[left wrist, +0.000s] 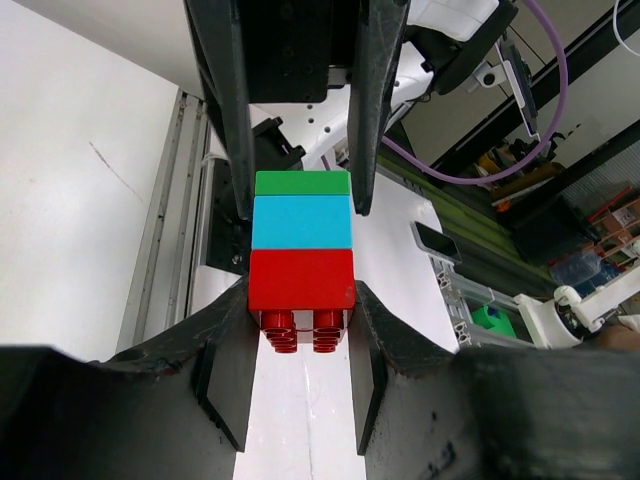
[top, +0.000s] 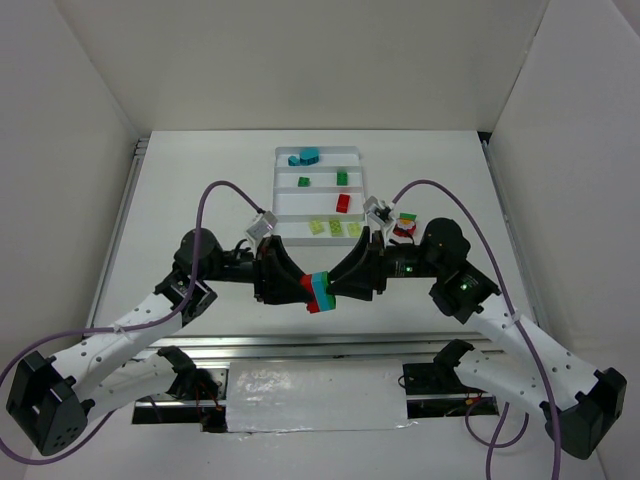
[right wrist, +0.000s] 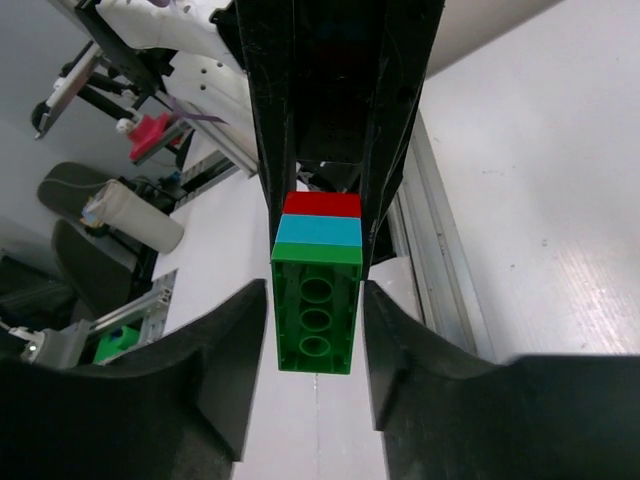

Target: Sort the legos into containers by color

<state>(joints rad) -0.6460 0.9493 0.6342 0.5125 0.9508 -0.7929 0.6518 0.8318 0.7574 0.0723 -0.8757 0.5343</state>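
A stack of three legos, red [left wrist: 301,280], teal [left wrist: 301,222] and green [left wrist: 301,183], hangs above the table between both arms [top: 320,291]. My left gripper [left wrist: 302,325] is shut on the red brick, whose studs point at its camera. My right gripper [right wrist: 316,300] comes from the opposite side, its fingers [left wrist: 372,110] still part open around the green brick [right wrist: 315,310], whose hollow underside faces its camera. The white tray of containers [top: 277,188] lies further back and holds teal [top: 304,157], green [top: 342,178], red [top: 343,203] and yellow-green [top: 335,227] bricks in separate rows.
A small red and green brick cluster [top: 405,225] lies on the table right of the tray, beside the right arm. Purple cables [top: 225,190] arch over both arms. White walls enclose the table on three sides.
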